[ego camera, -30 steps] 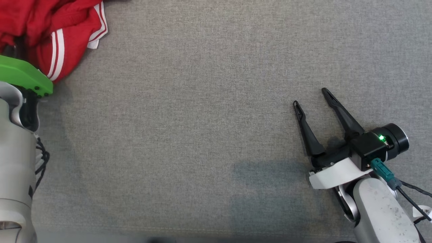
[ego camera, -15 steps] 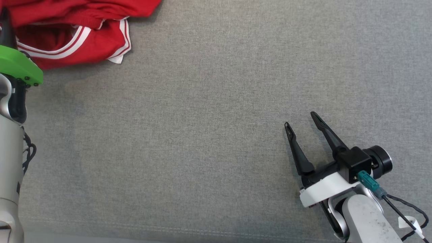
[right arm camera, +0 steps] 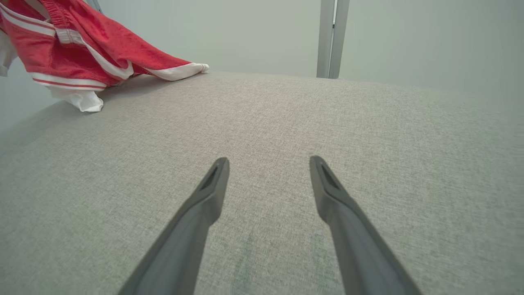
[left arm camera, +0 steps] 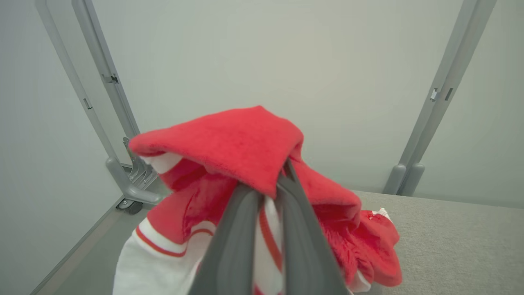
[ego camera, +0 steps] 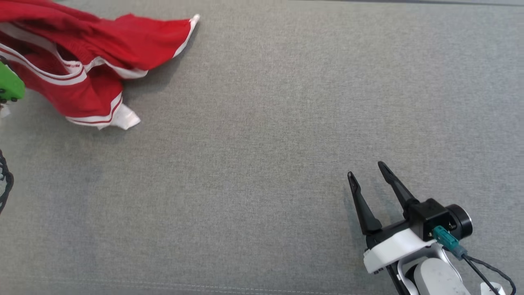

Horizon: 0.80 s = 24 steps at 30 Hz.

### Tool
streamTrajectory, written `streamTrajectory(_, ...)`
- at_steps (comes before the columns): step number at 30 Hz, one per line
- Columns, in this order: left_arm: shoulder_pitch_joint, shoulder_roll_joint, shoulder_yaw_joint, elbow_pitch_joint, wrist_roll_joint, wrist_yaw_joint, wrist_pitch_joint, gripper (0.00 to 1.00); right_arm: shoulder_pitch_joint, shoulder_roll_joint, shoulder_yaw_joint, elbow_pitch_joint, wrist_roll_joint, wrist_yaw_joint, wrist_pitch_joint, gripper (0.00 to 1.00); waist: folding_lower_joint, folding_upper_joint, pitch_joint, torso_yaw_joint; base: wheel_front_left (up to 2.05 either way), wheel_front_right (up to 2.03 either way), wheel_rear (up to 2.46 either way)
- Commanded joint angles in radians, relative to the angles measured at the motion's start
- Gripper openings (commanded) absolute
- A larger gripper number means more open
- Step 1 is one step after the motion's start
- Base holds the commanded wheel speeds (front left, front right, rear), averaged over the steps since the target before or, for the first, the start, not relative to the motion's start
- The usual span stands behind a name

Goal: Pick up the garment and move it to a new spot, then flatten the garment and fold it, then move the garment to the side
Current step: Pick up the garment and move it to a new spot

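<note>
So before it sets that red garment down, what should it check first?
1. Left fingers shut on the red garment: ok.
2. How firmly they pinch it: cannot tell.
3. Garment lifted off the grey surface: not ok, one white-edged corner looks to rest on it.
4. Right fingers open and holding nothing: ok.
5. Garment spread flat: not ok, bunched and hanging in folds.

Your right gripper point(ego camera: 365, 169): long dark fingers point(ego camera: 362, 205), white bracket point(ego camera: 393, 248), black camera block point(ego camera: 428, 217), teal plug point(ego camera: 445, 241), black cable point(ego camera: 487, 270); left wrist cover point(ego camera: 9, 84) bright green.
</note>
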Motion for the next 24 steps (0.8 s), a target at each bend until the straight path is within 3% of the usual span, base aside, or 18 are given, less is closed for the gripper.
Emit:
streamTrajectory(1, 0.022, 0.011, 0.007, -0.023, -0.016, -0.001, 0.009, 0.0, 0.016, 0.004, -0.001, 0.004, 0.009, -0.001, 0.0, 1.0, 0.0, 0.0, -0.03, -0.017, 0.0, 0.0, 0.0)
streamTrajectory(6, 0.12, 0.049, 0.034, -0.206, -0.069, 0.007, 0.089, 0.0, 0.037, 0.009, -0.009, 0.0, 0.016, -0.001, 0.0, 1.0, 0.0, 0.0, -0.052, -0.032, 0.0, 0.0, 0.0)
streamTrajectory(18, 0.413, 0.18, 0.18, -0.767, -0.201, 0.142, 0.289, 0.0, 0.042, 0.013, -0.009, -0.012, 0.036, -0.001, 0.0, 1.0, 0.0, 0.0, -0.032, -0.056, 0.0, 0.0, 0.0)
streamTrajectory(24, 0.429, 0.16, 0.141, -0.993, -0.233, 0.164, 0.374, 0.0, 0.024, 0.013, 0.002, -0.003, 0.047, -0.001, 0.0, 1.0, 0.0, 0.0, -0.037, -0.062, 0.0, 0.0, 0.0)
